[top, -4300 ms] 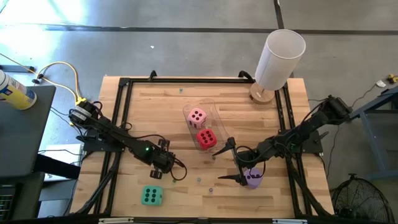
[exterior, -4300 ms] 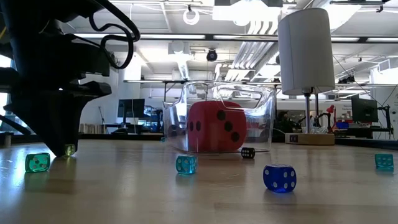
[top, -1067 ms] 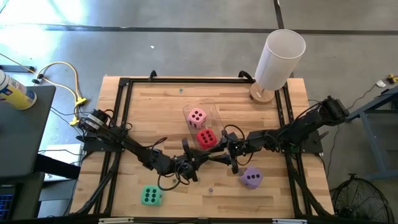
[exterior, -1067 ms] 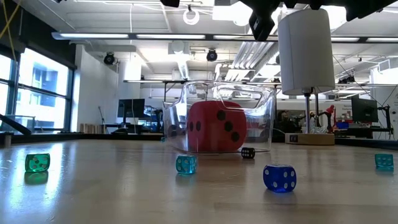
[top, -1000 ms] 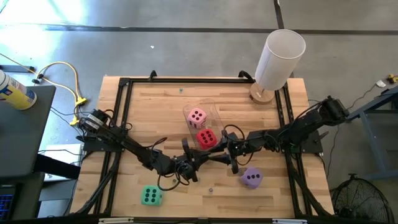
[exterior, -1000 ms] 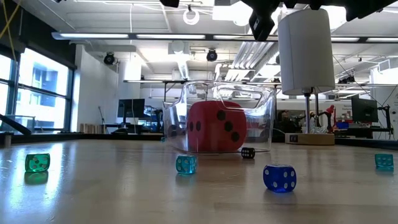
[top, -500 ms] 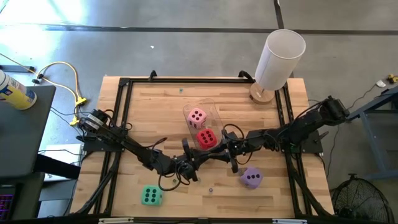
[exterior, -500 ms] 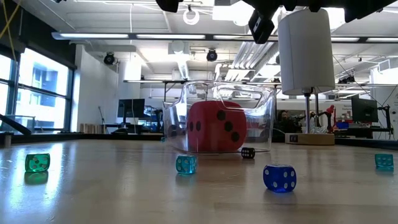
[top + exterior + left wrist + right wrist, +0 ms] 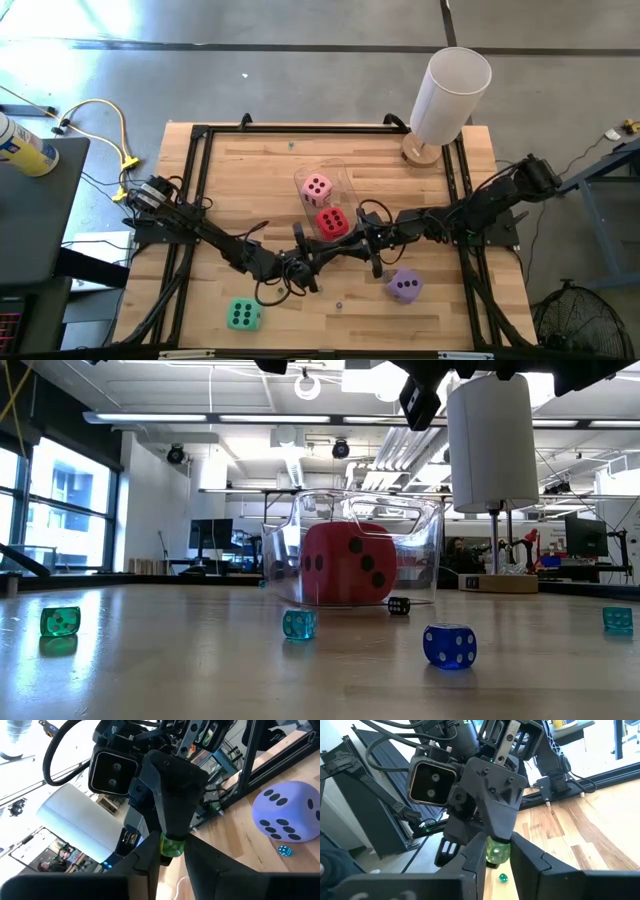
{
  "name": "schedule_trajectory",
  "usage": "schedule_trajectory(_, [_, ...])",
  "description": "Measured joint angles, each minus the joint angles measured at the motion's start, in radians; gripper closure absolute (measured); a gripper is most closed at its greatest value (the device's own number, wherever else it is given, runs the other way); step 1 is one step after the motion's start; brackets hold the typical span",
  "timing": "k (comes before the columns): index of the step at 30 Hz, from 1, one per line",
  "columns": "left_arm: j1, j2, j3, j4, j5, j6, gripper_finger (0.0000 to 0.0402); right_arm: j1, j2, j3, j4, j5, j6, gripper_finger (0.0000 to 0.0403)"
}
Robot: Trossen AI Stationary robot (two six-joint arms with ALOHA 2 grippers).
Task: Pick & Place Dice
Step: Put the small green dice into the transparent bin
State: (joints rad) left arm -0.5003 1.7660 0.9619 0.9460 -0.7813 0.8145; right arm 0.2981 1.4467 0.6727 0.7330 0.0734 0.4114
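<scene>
Above mid-table in the high view, the left gripper (image 9: 322, 252) and right gripper (image 9: 365, 250) meet tip to tip, beside the soft red cube die (image 9: 332, 223) in the clear plastic bin (image 9: 350, 190).

Right wrist view: the right gripper pinches a small translucent green die (image 9: 497, 852).

Left wrist view: I cannot tell whether the left gripper grips it too.

The die is probably hard, light and slick, so pinch opposite flat faces.

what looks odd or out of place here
The left tool and right tool meet tip to tip above the table, one small green die between them; odd for both arms to be at it, though I cannot tell whether both grip it.
</scene>
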Motion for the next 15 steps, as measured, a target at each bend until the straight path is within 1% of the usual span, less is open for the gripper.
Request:
schedule_trajectory(3, [0.0, 0.0, 0.0, 0.004, 0.014, -0.033, 0.0293, -0.001, 0.001, 0.0, -0.002, 0.008, -0.018, 0.034])
schedule_trajectory(9, [0.0, 0.0, 0.0, 0.003, 0.011, -0.09, 0.0232, -0.001, 0.001, 0.0, -0.015, 0.022, -0.027, 0.034])
schedule_trajectory(12, [-0.007, 0.0, 0.0, 0.002, 0.008, -0.118, 0.0213, 0.0, 0.001, 0.0, -0.057, 0.093, -0.027, 0.034])
schedule_trajectory(15, [-0.021, 0.0, 0.0, 0.001, 0.007, -0.157, 0.0207, -0.001, 0.001, 0.0, -0.117, 0.217, -0.039, 0.034])
